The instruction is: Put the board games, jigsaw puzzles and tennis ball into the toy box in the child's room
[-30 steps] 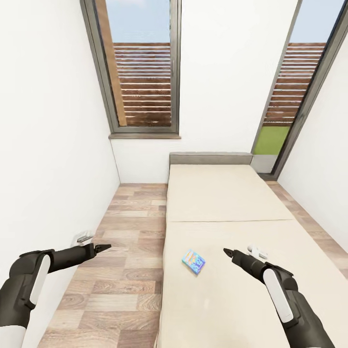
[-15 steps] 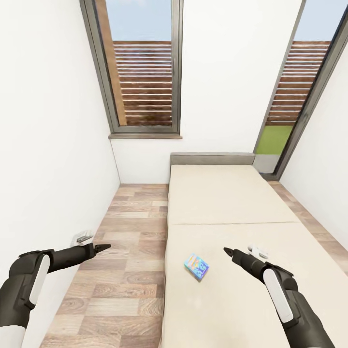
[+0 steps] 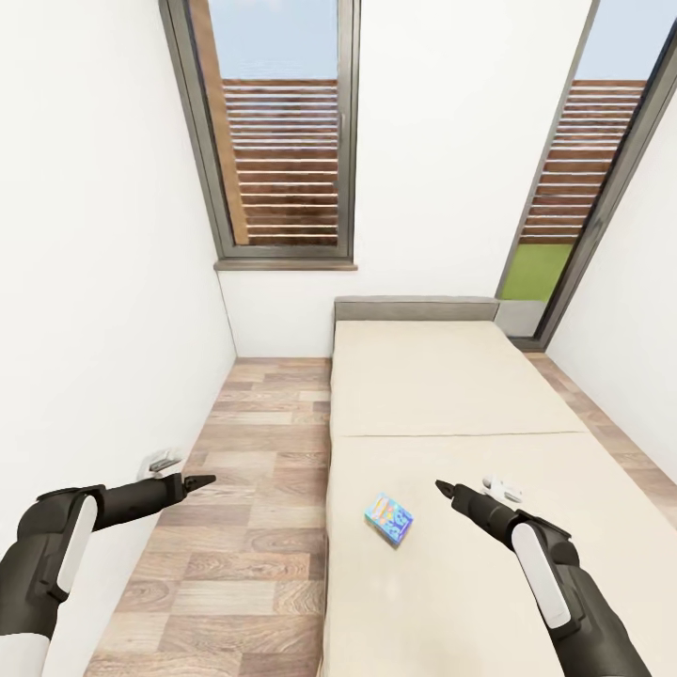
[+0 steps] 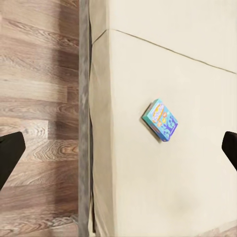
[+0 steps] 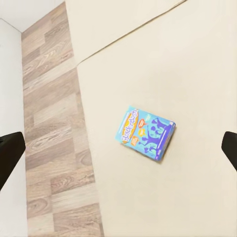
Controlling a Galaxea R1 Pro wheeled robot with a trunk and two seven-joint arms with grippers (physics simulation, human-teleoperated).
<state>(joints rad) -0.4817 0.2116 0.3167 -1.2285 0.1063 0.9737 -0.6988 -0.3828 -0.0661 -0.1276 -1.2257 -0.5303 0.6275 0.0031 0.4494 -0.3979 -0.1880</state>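
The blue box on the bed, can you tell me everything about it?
The board game is a small, flat, square-ish box that looks like printed cardboard. Its blue lid has an orange and yellow picture, dark purple silhouettes and white lettering too blurred to read for sure; the side edges are teal. It is closed and lies flat, lid up, turned at a slant on the beige bed, near the edge by the wood floor. Only the cover touches it. Neither gripper touches it.

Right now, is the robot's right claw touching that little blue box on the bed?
Apart. The head view shows bare beige bed cover between the right gripper and the blue board game, which lies flat, untouched.
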